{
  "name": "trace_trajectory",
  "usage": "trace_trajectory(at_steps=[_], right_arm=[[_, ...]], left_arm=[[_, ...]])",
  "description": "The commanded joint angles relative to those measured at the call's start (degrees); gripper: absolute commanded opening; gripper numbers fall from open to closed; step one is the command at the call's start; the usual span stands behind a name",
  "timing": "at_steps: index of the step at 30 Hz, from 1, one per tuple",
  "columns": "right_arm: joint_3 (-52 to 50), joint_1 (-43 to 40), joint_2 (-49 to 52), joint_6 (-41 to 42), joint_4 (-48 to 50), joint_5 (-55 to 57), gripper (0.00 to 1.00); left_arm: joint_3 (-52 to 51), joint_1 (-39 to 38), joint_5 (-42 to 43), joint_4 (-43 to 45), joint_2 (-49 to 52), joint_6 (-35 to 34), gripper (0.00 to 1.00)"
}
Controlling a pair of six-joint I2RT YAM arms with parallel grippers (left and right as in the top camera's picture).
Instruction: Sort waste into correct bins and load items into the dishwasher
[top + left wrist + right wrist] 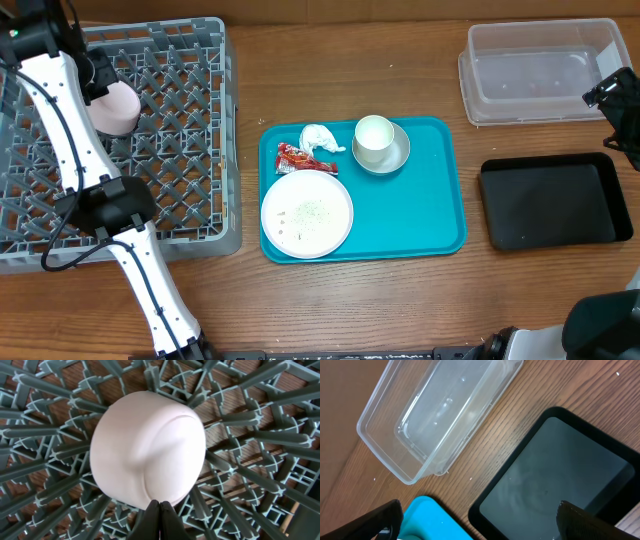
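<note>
My left gripper [159,505] is shut and empty at the edge of a pink cup [147,447], which sits tilted in the grey dishwasher rack [45,445]. In the overhead view the cup [115,108] is in the rack's [190,200] back middle. A teal tray [440,200] holds a white plate [307,213] with crumbs, a white cup [373,138] in a small grey bowl [400,157], a crumpled tissue [320,138] and a red wrapper [297,157]. My right gripper [480,520] is open and empty above the table at the far right [615,95].
A clear plastic bin [540,70] stands at the back right, and it also shows in the right wrist view [435,415]. A black bin [550,200] lies in front of it, seen below my right gripper [555,470]. The teal tray's corner [427,520] shows there too.
</note>
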Motion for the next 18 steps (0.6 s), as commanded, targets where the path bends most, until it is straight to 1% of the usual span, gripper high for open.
trace_trajectory(at_steps=[1, 14, 18], right_arm=[[0.7, 0.0, -0.1, 0.2, 0.2, 0.0, 1.0], [0.7, 0.0, -0.1, 0.2, 0.2, 0.0, 1.0], [0.7, 0.0, -0.1, 0.2, 0.2, 0.0, 1.0]], left_arm=[[-0.7, 0.6, 1.2, -0.2, 2.8, 1.2, 0.04], [-0.7, 0.9, 0.9, 1.0, 4.7, 1.2, 0.04], [-0.7, 2.3, -2.6, 0.5, 4.7, -0.4, 0.04]])
